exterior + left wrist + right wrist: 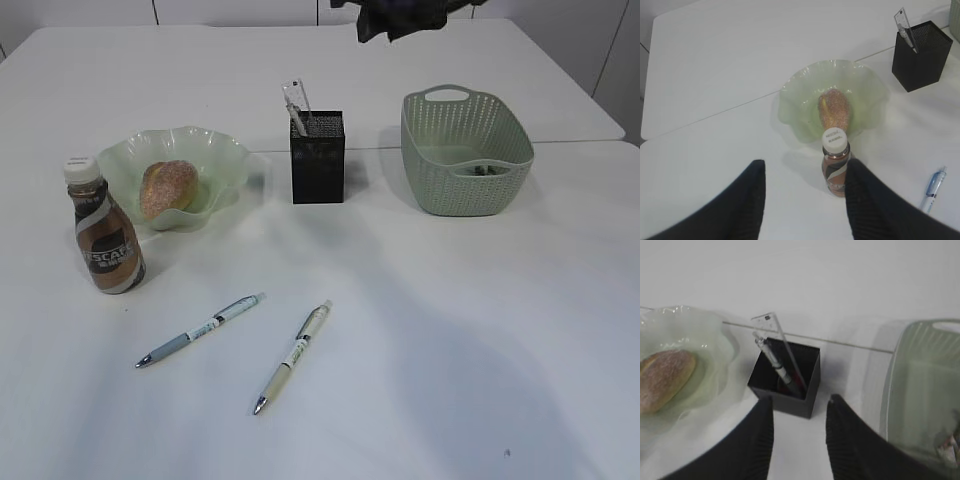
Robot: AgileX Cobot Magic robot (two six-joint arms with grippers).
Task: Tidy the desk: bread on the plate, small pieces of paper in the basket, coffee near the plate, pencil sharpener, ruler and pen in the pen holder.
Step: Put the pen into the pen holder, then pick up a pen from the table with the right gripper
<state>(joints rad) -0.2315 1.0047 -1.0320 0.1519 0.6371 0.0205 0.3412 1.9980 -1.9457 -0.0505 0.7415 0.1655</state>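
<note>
Most of the tidying looks finished, and the step in hand appears to be the pens: two pens lie loose on the table, a blue-tipped pen (201, 330) toward seven o'clock from the table's middle and a cream pen (292, 357) just beside it at about six o'clock, both apart from each other and from everything else. One bread roll (167, 187) already sits in the one pale green plate (225, 152) at ten o'clock, and one coffee bottle (105, 240) stands upright just beside the plate's near edge. One black pen holder (318, 158) at twelve o'clock already carries one clear ruler (771, 326) and one pen (779, 367) leaning inside it; whether the sharpener is in there I cannot tell. One green basket (420, 160) at two o'clock holds some small scraps (950, 442) in its corner, too blurred to count. The left gripper (805, 200) hangs above the bottle with its fingers spread and nothing between them; the right gripper (799, 430) hangs over the holder, likewise parted and empty. The next move, as I judge it, calls for one arm to come down over a loose pen, line its fingers across the barrel, pinch it, and carry it upright into the holder, then repeat for the second.
</note>
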